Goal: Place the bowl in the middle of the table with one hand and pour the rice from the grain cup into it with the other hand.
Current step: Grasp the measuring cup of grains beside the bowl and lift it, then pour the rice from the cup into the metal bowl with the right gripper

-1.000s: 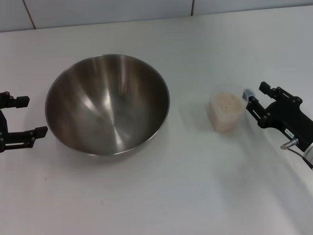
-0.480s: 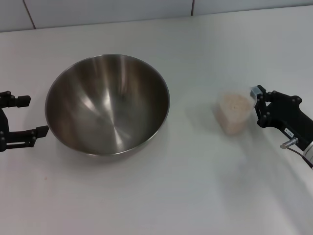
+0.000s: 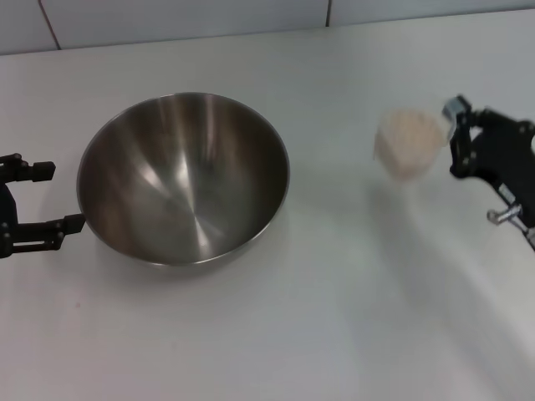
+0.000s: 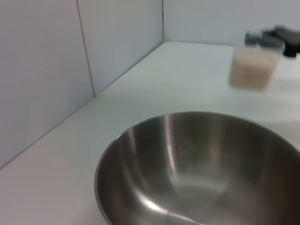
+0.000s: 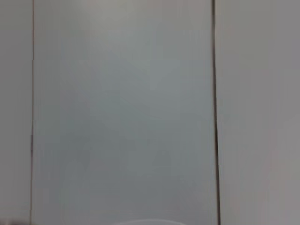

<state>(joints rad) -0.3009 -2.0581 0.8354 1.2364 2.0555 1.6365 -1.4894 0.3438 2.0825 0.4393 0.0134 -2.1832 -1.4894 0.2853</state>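
Observation:
The steel bowl [image 3: 184, 177] sits on the white table [image 3: 276, 334], left of centre; it also fills the lower right of the left wrist view [image 4: 201, 173]. My left gripper [image 3: 33, 205] is open just left of the bowl's rim, not holding it. My right gripper [image 3: 456, 138] is shut on the grain cup [image 3: 408, 144] and holds it lifted above the table at the right, upright. The cup is full of pale rice [image 3: 410, 127]. The cup also shows far off in the left wrist view [image 4: 251, 68].
A tiled wall [image 3: 167, 17] runs along the table's far edge. The right wrist view shows only wall tiles [image 5: 122, 112]. White tabletop lies between the bowl and the cup.
My right gripper closed on the grain cup and lifted it off the table, up and slightly right. The bowl and left gripper have not moved.

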